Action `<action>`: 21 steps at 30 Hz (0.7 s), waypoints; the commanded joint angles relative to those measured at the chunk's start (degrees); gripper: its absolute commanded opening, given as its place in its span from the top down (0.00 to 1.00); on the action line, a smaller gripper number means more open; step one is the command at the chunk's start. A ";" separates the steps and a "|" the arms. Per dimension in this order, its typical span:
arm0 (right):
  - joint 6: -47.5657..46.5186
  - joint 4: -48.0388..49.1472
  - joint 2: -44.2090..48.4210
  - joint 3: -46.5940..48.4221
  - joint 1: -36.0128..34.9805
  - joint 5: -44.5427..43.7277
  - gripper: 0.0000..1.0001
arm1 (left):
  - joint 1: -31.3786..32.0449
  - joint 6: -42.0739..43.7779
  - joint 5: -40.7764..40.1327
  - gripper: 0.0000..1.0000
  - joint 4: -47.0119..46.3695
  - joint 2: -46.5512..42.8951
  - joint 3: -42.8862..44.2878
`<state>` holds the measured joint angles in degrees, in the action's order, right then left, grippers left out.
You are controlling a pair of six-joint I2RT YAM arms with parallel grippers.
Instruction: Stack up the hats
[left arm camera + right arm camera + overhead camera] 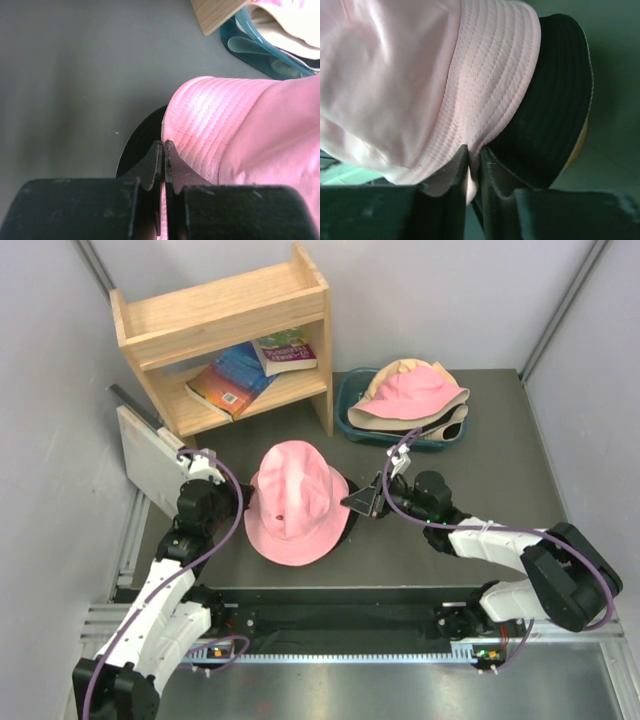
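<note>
- The left arm reaches forward from its base along the left side of the table point(480, 540). Its forearm is angled up and its wrist turned inward toward the centre.
- The left gripper point(240, 506) sits at the left edge of the pink hat point(295, 502). In its wrist view the left gripper point(163, 147) has its jaws pressed together on the brim's rim, with a sliver of pink showing between them.
- The right arm lies low and stretched to the left, elbow out at the right and wrist level with the hat.
- The right gripper point(358, 502) meets the hat's right brim. Close up, the right gripper point(474, 155) has narrow jaws pinching a fold of pink brim.
- The pink hat is held up mid-table over a black hat point(555, 100), whose brim shows at the right beside the right finger.
- A thin tan edge shows under the black brim; I cannot tell what it is.
- A second pink hat point(415, 390) rests on a tan hat point(385, 420) in the teal tub point(350, 425), beside the wooden shelf point(225, 310) holding books point(245, 375).
</note>
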<state>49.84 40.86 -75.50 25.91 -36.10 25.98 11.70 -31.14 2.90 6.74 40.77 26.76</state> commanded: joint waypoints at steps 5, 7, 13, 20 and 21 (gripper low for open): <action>-1.59 -0.76 1.23 0.10 0.41 -2.06 1.00 | -0.19 2.39 1.23 1.00 -1.65 0.45 -1.98; -2.73 -2.36 1.32 0.11 0.41 -3.30 1.00 | -0.19 2.48 1.23 1.00 -1.99 0.71 -2.85; -4.93 -6.40 0.80 -0.51 0.50 -7.60 1.00 | 0.16 2.22 1.32 1.00 -3.93 2.64 -4.87; -7.57 -11.24 1.15 -1.13 0.33 -14.37 1.00 | 0.86 2.57 -0.08 1.00 -5.60 4.05 -6.72; -8.09 -11.59 1.06 -1.21 0.33 -14.98 1.00 | 0.95 2.48 -0.26 1.00 -5.77 4.40 -6.90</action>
<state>45.28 33.58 -75.35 25.89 -36.10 16.97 12.27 -29.85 4.40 3.53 43.81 21.45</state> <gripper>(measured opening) 0.022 0.023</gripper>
